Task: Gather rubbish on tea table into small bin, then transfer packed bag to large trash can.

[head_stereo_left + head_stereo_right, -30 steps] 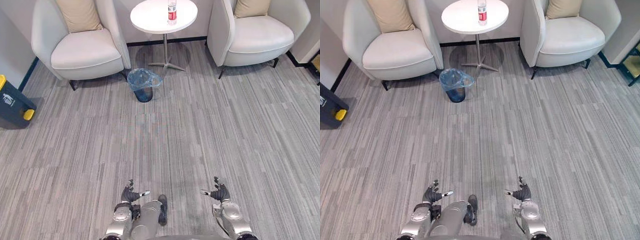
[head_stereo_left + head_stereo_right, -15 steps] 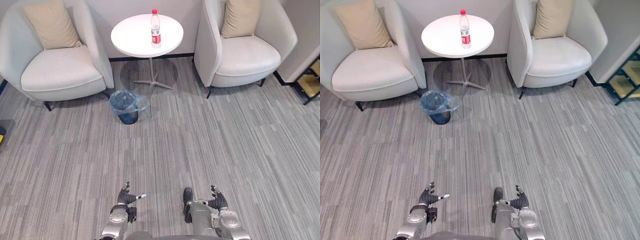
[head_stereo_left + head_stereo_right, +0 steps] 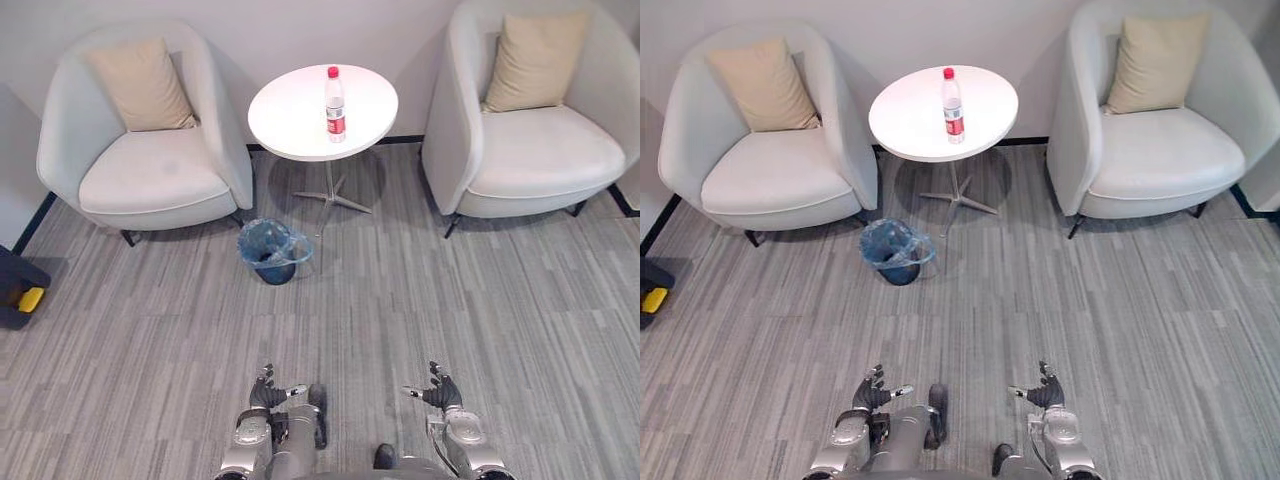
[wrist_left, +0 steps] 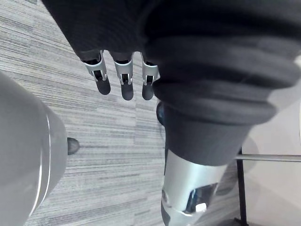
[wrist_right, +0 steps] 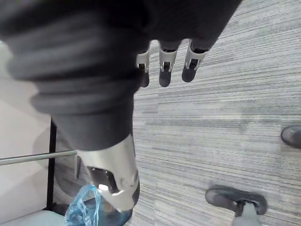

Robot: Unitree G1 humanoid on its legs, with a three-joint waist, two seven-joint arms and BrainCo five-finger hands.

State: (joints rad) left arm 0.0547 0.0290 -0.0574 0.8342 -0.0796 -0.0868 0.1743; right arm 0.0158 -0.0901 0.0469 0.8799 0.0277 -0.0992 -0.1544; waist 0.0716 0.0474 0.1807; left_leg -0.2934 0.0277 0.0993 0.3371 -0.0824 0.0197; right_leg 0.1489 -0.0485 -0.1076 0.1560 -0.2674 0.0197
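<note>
The bottle (image 3: pixel 335 103) is seen on the tea table (image 3: pixel 290 115), well apart from the left hand (image 3: pixel 268 394) and right hand (image 3: pixel 441 392) (both spread, empty).

A red-capped bottle (image 3: pixel 335 104) stands on the round white tea table (image 3: pixel 295 120) between 2 pale armchairs (image 3: pixel 150 182). The small bin (image 3: pixel 275 271), lined with a blue bag (image 3: pixel 260 240), sits on the grey carpet (image 3: pixel 420 290) beside the table's foot. The left hand (image 3: pixel 268 392) and right hand (image 3: pixel 440 391) hover low, fingers spread.

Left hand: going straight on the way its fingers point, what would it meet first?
Likely the small bin with its blue bag, beyond bare carpet ahead of the open left hand; height is unclear, so it might pass over.
</note>
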